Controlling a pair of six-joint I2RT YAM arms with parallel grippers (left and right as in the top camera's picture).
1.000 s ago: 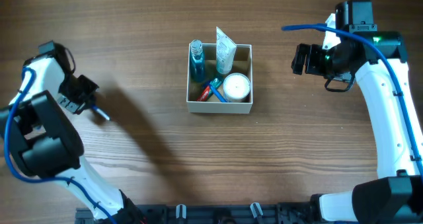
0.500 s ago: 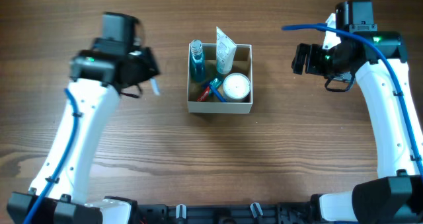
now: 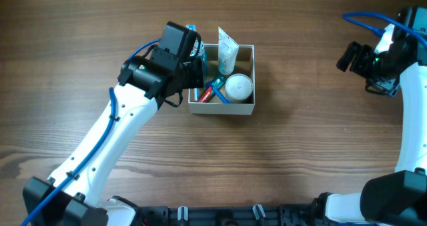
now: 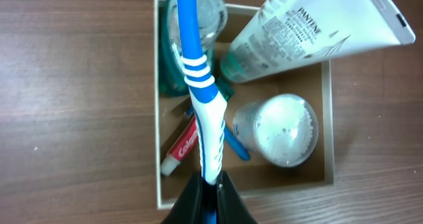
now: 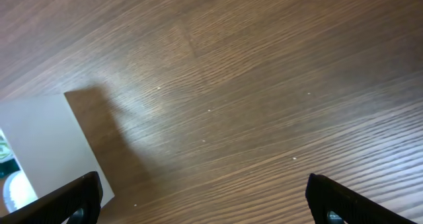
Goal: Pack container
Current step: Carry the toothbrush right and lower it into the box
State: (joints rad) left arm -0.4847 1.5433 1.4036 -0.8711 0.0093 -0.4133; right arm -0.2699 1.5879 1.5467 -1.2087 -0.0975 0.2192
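Note:
The container (image 3: 221,109) is a small square box with white walls and a tan inside, at the table's middle; it also shows in the left wrist view (image 4: 158,125). In it are a white Pantene tube (image 4: 310,32), a round white jar (image 4: 284,128), a teal bottle (image 4: 213,12) and a red toothpaste tube (image 4: 182,151). My left gripper (image 4: 210,187) is shut on a blue and white toothbrush (image 4: 198,72) and holds it above the container's left side. My right gripper (image 5: 208,204) is open and empty over bare table, right of the container; it also shows in the overhead view (image 3: 350,56).
The left arm (image 3: 127,119) crosses the table from the front left up to the container. The container's white outer wall (image 5: 39,138) shows at the left edge of the right wrist view. The table is dark wood.
The left arm has swung from the far left to above the container's left side, carrying the toothbrush. The right arm has drawn back to the right, away from the container.

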